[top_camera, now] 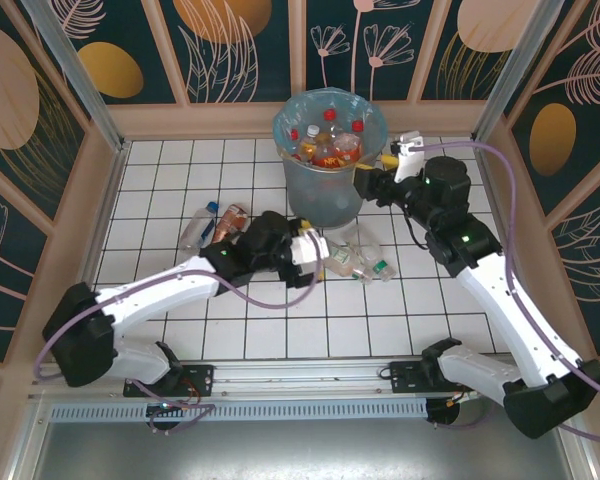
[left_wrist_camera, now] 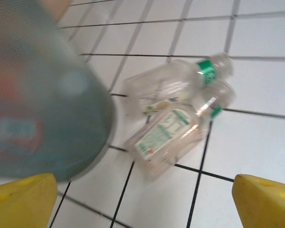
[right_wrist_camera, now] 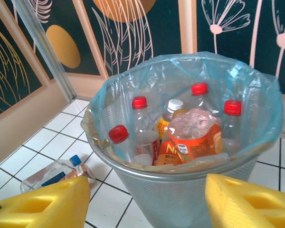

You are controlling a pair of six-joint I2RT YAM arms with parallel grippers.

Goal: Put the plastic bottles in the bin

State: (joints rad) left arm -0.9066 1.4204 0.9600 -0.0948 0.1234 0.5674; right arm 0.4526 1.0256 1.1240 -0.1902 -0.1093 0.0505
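Left gripper [left_wrist_camera: 142, 202] spread, empty, above two touching bottles [left_wrist_camera: 168, 133] by the bin [left_wrist_camera: 38, 109]; closing may catch both. Right gripper [right_wrist_camera: 145, 199] likewise spread.

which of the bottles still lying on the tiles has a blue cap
The clear bottle farthest left, lying beside the pink-labelled one. The two bottles near the bin show green neck bands instead.
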